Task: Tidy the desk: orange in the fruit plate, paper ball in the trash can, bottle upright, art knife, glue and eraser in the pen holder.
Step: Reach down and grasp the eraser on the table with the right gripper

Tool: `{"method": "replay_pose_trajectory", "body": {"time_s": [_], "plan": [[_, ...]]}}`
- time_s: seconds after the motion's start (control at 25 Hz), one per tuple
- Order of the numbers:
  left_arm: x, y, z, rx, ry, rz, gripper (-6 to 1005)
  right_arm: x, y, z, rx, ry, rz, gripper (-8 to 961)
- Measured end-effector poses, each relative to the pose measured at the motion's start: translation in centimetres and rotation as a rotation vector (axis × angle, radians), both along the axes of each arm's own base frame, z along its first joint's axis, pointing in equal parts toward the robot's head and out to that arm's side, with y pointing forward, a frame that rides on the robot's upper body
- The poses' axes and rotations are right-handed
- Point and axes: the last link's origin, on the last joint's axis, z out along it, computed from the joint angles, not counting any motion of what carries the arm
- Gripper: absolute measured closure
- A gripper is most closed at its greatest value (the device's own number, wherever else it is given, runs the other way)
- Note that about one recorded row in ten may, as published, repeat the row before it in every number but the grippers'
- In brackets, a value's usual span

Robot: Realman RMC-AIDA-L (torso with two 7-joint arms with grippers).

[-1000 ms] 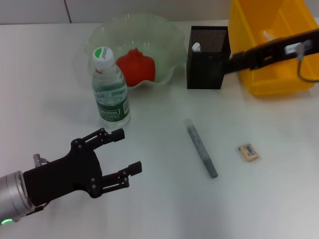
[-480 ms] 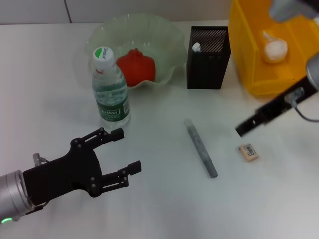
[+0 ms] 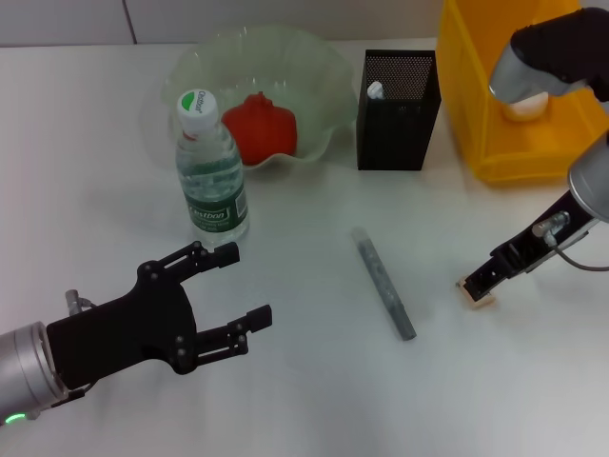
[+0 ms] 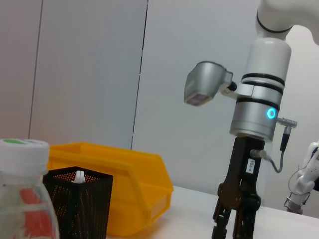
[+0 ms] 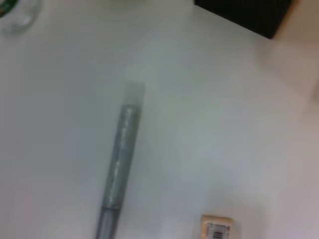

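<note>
Orange [image 3: 261, 128] in fruit plate [image 3: 314, 67]; paper ball [image 3: 525, 106] in trash can [image 3: 476, 133].

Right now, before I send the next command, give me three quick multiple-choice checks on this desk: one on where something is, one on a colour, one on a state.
1. Where is the right gripper?
A. Inside the pen holder
B. Low over the eraser, near the desk's right side
C. Over the fruit plate

2. What colour is the trash can?
A. Yellow
B. Blue
C. Black

3. How does the bottle stand?
A. Lying on its side
B. Upside down
C. Upright, cap on top

Answers:
1 B: the head view shows its fingertips right at the eraser, far from the pen holder and the fruit plate.
2 A: the bin behind the gripper is plainly yellow.
3 C: the white cap points up, beside the open, idle left gripper.
</note>
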Motion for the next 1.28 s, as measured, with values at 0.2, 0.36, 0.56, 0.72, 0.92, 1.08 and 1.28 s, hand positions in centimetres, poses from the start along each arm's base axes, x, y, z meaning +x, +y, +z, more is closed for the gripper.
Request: {"method": "replay_pose_trajectory", "body": {"time_s": [0.2,0.36,0.56,0.72,0.92,1.08,1.28], "plan": [[0.0,0.0,0.0,0.000,0.000,0.000,172,0.6,0.1,-1.0,0.012,-0.022,-0.010,123],[0.0,0.0,0.0,0.000,-0.001,0.000,172,0.8,0.1,-1.7,0.010,-0.028,-0.013,125],[0.0,0.0,0.0,-0.001,-0.001,0.000,172,0.7,0.3,-2.0,0.023,-0.026,-0.007,127],[0.0,0.0,0.0,-0.001,-0.001,0.000,172,1.1,0.3,-2.6,0.018,-0.004,-0.026,128],[0.1,0.0,-0.1,-0.001,-0.003,-0.001,172,1.0,0.4,-2.9,0.014,-0.004,-0.019,222],[0.1,0.0,-0.1,-0.001,-0.003,-0.001,172,0.9,0.5,-3.0,0.011,-0.007,-0.010,342],[0.0,-0.1,-0.1,-0.001,-0.003,0.001,172,0.7,0.4,-3.2,0.006,-0.003,-0.005,450]]}}
